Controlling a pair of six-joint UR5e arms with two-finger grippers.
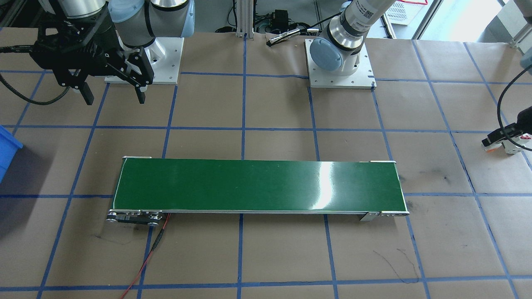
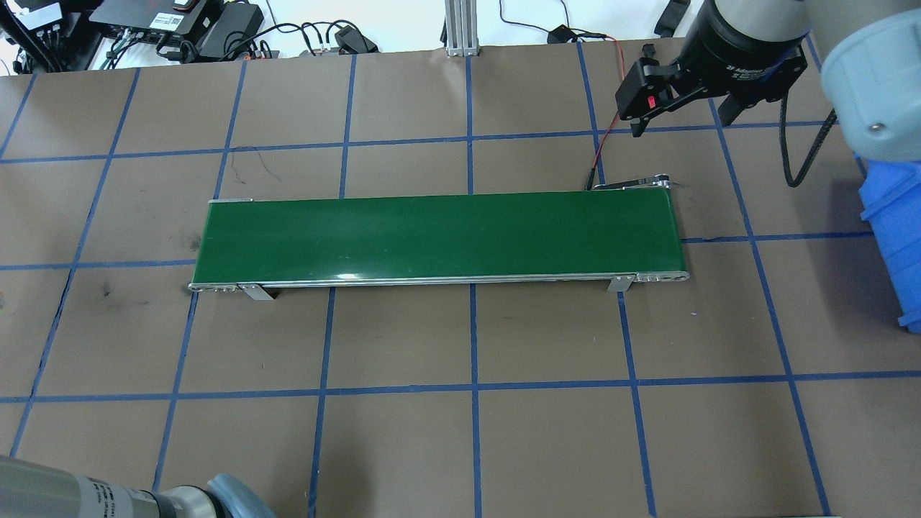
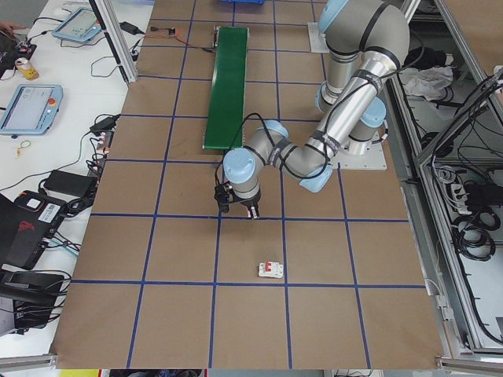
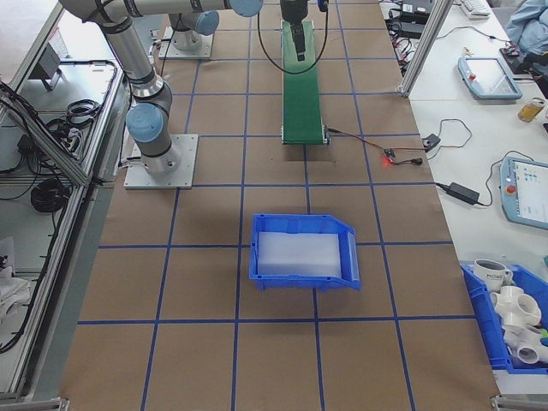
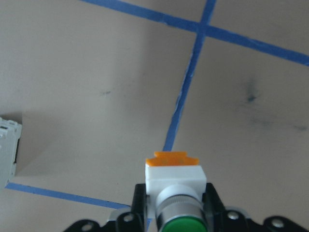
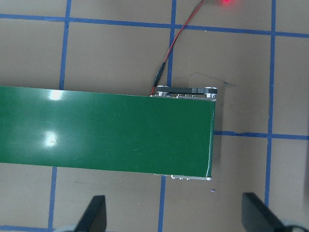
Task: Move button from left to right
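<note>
Left gripper [image 5: 176,212]: pinching the button [image 5: 175,186] above the table.
Right gripper [image 1: 112,89]: spread, empty, near the conveyor [image 1: 257,185].
Risk: small button could slip, dropping beside the circuit breaker [image 5: 8,150].

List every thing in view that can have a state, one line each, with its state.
left gripper: shut on the button, held above the table
button: clamped between the left fingers, green cap toward the camera, orange base outward
right gripper: open, empty, hanging over the belt's end
conveyor belt: bare
circuit breaker: lying on the table, ungripped
blue bin: flat white piece visible inside
</note>
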